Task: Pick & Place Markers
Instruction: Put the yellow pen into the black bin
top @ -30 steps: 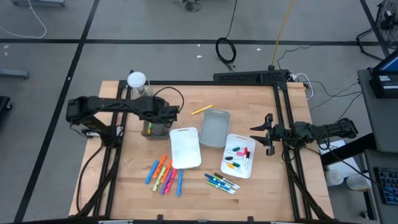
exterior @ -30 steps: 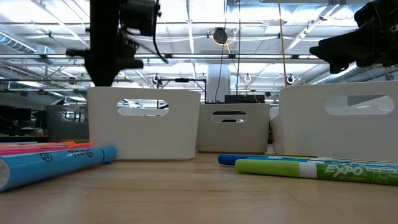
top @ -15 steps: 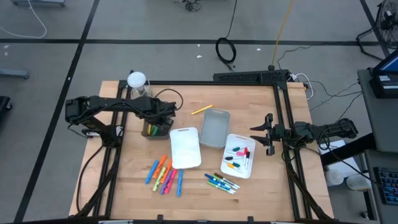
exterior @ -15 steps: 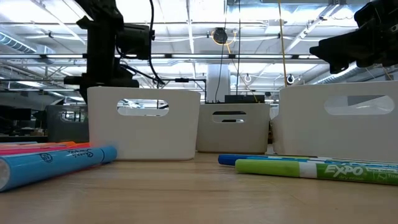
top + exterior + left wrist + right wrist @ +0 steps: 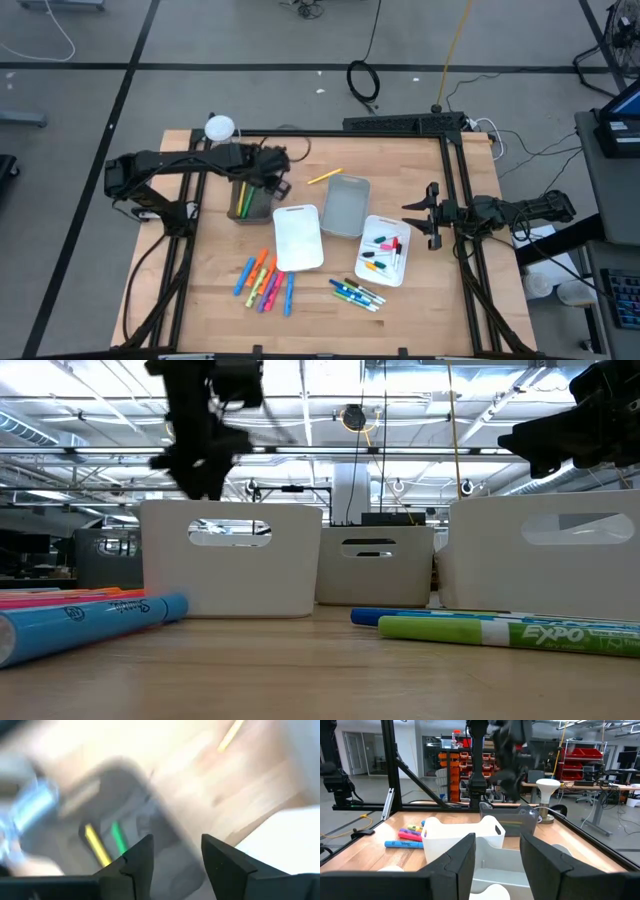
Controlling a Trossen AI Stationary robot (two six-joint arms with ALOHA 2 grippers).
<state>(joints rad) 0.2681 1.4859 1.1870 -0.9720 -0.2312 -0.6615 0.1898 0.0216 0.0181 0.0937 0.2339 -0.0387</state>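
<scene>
Markers lie in two loose groups near the table's front, an orange, pink and blue group (image 5: 265, 280) and a blue and green group (image 5: 357, 293). A single yellow marker (image 5: 324, 176) lies at the back. More markers lie in the right white tray (image 5: 385, 250). A yellow marker (image 5: 97, 845) and a green one (image 5: 118, 837) lie in the dark tray (image 5: 248, 203). My left gripper (image 5: 272, 178) (image 5: 176, 842) hangs open over that tray's far right corner, holding nothing. My right gripper (image 5: 425, 214) (image 5: 497, 840) waits open at the table's right edge.
A white tray (image 5: 297, 237) and a grey tray (image 5: 346, 205) stand mid-table between the dark tray and the right white tray. A white round-topped object (image 5: 220, 128) stands at the far left corner. A black frame (image 5: 455, 200) borders the table.
My left gripper has moved off the top of the dark tray, a little toward the table's far edge and right, turning as it went. The tray's inside with its yellow and green markers now shows from above.
</scene>
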